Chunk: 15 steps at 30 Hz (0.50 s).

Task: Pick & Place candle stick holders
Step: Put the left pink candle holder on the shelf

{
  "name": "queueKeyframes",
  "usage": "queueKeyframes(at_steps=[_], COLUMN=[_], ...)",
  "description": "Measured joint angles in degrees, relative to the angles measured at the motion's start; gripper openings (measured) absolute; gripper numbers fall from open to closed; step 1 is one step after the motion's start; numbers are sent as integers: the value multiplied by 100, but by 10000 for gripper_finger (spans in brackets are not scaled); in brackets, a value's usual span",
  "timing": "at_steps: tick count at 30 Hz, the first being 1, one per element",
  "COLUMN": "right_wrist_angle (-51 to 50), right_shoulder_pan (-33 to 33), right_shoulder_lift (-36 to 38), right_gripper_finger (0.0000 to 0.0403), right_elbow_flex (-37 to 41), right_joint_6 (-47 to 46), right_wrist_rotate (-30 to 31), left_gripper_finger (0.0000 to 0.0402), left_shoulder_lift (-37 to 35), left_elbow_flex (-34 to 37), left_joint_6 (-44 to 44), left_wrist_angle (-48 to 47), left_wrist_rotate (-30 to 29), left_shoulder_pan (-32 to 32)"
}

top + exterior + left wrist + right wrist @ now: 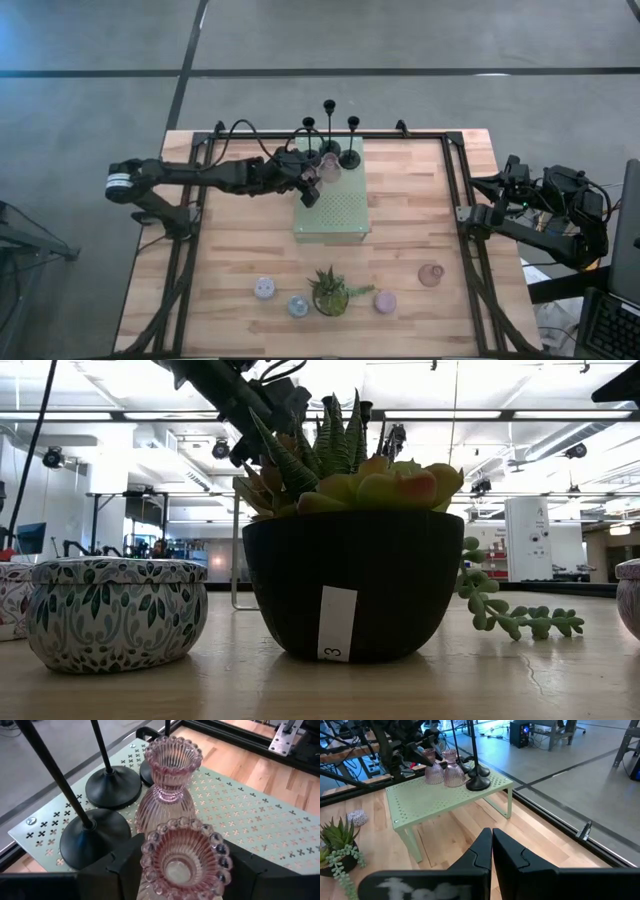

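The left gripper (182, 875) has its jaws pinching a pink glass holder (185, 862), one dark finger on each side of the ribbed body; the holder stands upright between them, over the pale green perforated mat (335, 210), which is in fact a small raised shelf on legs; whether its foot already rests on the mat, I cannot tell. Just beside it stands a second pink glass holder (170, 785), upright on the mat, very near or perhaps touching the held one. Behind these two are the three black sticks (329, 130) on their round bases, all at the far end of the mat.

The right gripper (491, 845) waits at the right edge of the table, its jaws pressed together and holding nothing.

As for the progress, I judge the task a little more than half done: three sticks and one pink holder are placed, and the second pink one is being set down; a third pink holder (431, 274) is left on the bare wood at the right front; three small round cups (264, 289) wait in the front row, around the spiky potted plant (331, 290); the nearest of them, a patterned cup (117, 610), fills the left of the low view.
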State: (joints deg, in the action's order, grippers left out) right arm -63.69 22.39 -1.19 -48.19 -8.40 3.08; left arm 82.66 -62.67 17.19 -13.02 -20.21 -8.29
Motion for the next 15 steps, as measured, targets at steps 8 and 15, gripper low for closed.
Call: queueKeyframes(at_steps=[8, 15], right_wrist_angle=[-1, 1], right_shoulder_pan=[0, 0], right_shoulder_lift=[0, 0], right_gripper_finger=[8, 8], right_elbow_flex=[-1, 0], right_joint_6=[2, 1], right_wrist_rotate=[0, -1], left_gripper_finger=[215, 216], left_shoulder_lift=[-34, -280], left_elbow_flex=[-133, -263], left_joint_6=[-57, 87], left_wrist_angle=[-117, -582], left_wrist_rotate=[-20, -76], left_shoulder_pan=[0, 52])
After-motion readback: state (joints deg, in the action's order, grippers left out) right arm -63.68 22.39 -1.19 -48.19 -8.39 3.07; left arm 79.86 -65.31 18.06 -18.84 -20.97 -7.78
